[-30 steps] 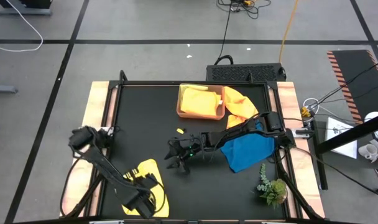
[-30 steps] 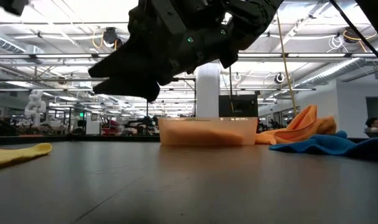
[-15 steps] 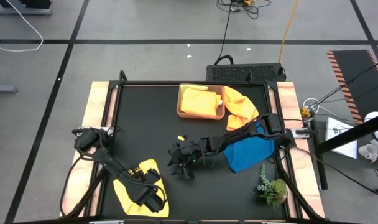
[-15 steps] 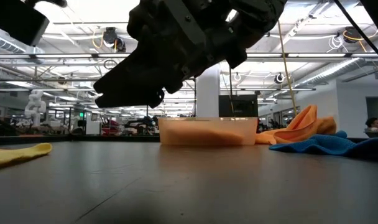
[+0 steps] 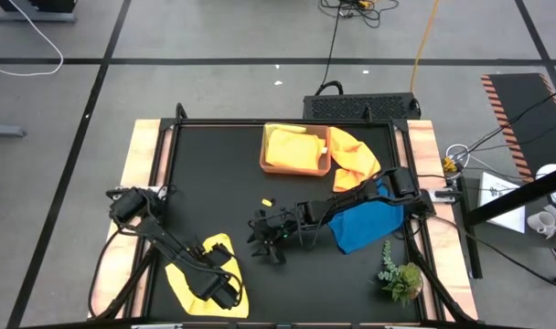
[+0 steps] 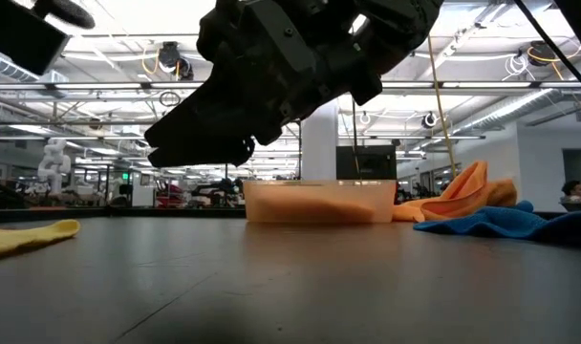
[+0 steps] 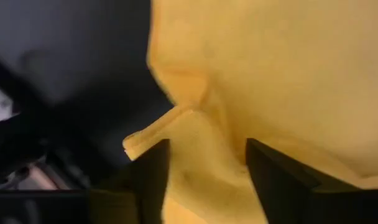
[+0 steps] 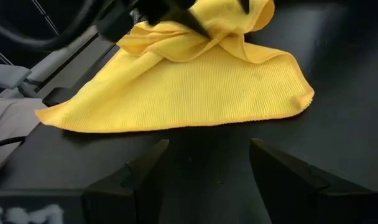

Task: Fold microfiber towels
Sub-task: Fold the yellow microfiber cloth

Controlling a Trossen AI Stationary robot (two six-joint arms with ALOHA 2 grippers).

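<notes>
A yellow towel (image 5: pixel 188 279) lies crumpled at the table's near left, one flat corner (image 8: pixel 288 93) reaching toward the middle. My left gripper (image 5: pixel 221 291) points steeply down over it, open, its fingers on either side of a raised fold (image 7: pixel 176 118). My right gripper (image 5: pixel 262 242) hovers open above the bare table just right of the towel, pointing toward it. A blue towel (image 5: pixel 365 224) and an orange one (image 5: pixel 353 157) lie in heaps at the right. Another orange towel (image 5: pixel 294 146) lies in the tray (image 5: pixel 263 155). My left gripper comes at the yellow towel from above, its open fingers (image 7: pixel 152 180) astride the bunched fold near the towel's far left part. I cannot tell whether they touch the cloth. The towel rests on the table.
The orange tray (image 6: pixel 314 203) stands at the far middle. A small green plant sprig (image 5: pixel 401 274) lies at the near right corner. The right arm stretches across the blue towel. Bare black tabletop (image 5: pixel 214 183) stretches from the middle to the far left.
My left gripper has tipped more steeply down over the yellow towel and shifted a little toward the table's far side. More of the towel's near left part now shows flat on the table. My right gripper has sunk slightly.
</notes>
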